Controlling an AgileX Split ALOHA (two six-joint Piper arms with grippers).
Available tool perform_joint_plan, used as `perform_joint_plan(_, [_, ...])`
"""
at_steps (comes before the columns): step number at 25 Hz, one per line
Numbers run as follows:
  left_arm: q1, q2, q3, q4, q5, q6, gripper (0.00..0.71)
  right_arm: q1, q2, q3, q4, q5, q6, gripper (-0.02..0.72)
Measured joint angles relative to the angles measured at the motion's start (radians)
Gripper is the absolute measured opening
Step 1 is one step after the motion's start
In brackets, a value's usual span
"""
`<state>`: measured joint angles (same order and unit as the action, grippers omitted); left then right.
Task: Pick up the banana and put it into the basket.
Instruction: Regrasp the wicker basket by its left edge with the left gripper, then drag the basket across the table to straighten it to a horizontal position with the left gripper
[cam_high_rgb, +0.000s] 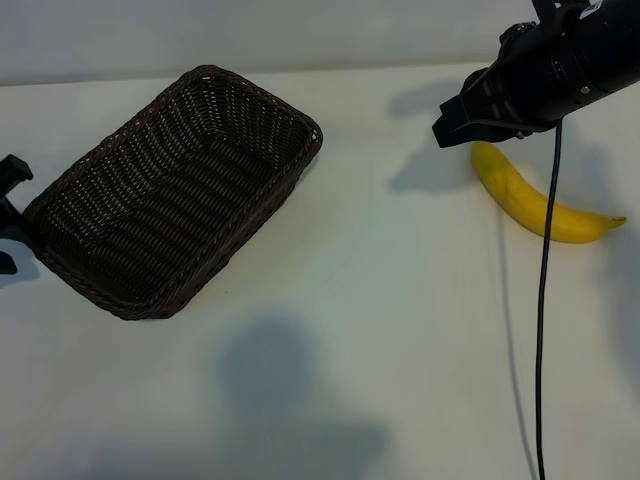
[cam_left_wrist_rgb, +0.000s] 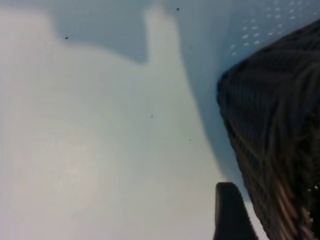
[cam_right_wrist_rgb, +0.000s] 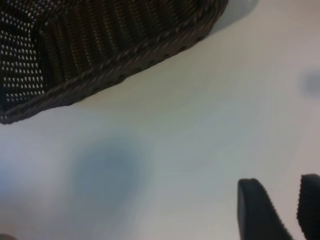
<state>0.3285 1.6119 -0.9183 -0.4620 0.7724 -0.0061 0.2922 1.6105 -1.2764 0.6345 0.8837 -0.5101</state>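
The yellow banana (cam_high_rgb: 530, 200) lies on the white table at the right, dark tip pointing right. My right gripper (cam_high_rgb: 455, 125) hangs over the table just beyond the banana's left end, apart from it. In the right wrist view its two dark fingertips (cam_right_wrist_rgb: 255, 210) stand a little apart with only table between them; the banana is out of that view. The dark-brown wicker basket (cam_high_rgb: 250, 110) sits at the left with nothing in it. My left gripper (cam_high_rgb: 8, 215) is above the table's left edge, closed on the basket's corner; one of its fingers (cam_left_wrist_rgb: 230, 215) shows next to the basket wall (cam_left_wrist_rgb: 280, 140).
A black cable (cam_high_rgb: 545, 300) hangs from the right arm across the banana down to the front edge. The basket rim (cam_right_wrist_rgb: 125, 60) shows far off in the right wrist view. Bare white table lies between basket and banana and along the front.
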Motion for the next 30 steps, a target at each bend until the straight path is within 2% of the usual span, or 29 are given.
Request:
perform_joint_plan(3, [-0.026, 0.046, 0.000, -0.030, -0.034, 0.013, 0.435, 0.000, 0.000, 0.000, 0.000, -0.001, 0.000, 0.248])
perform_joint_plan(9, [-0.121, 0.164, 0.000, -0.060, -0.102, 0.026, 0.435, 0.000, 0.000, 0.000, 0.000, -0.002, 0.000, 0.248])
perform_joint_plan(11, [-0.129, 0.175, 0.001, -0.063, -0.102, 0.013, 0.420, 0.000, 0.000, 0.000, 0.000, -0.002, 0.000, 0.248])
perform_joint_plan(12, [-0.129, 0.174, 0.001, -0.063, -0.101, 0.006, 0.375, 0.000, 0.000, 0.000, 0.000, -0.002, 0.000, 0.248])
perform_joint_plan(14, [-0.129, 0.157, 0.001, -0.063, -0.101, -0.008, 0.230, 0.000, 0.000, 0.000, 0.000, -0.002, 0.000, 0.248])
perform_joint_plan(16, [-0.130, 0.128, -0.004, -0.045, -0.097, 0.006, 0.178, 0.000, 0.000, 0.000, 0.001, -0.004, 0.000, 0.248])
perform_joint_plan(21, [-0.130, 0.100, -0.039, -0.015, -0.013, 0.006, 0.178, 0.000, 0.000, 0.000, 0.001, -0.005, 0.000, 0.248])
perform_joint_plan(30, [-0.133, 0.121, -0.258, 0.003, 0.224, 0.052, 0.178, 0.000, 0.000, 0.000, 0.016, -0.006, 0.000, 0.248])
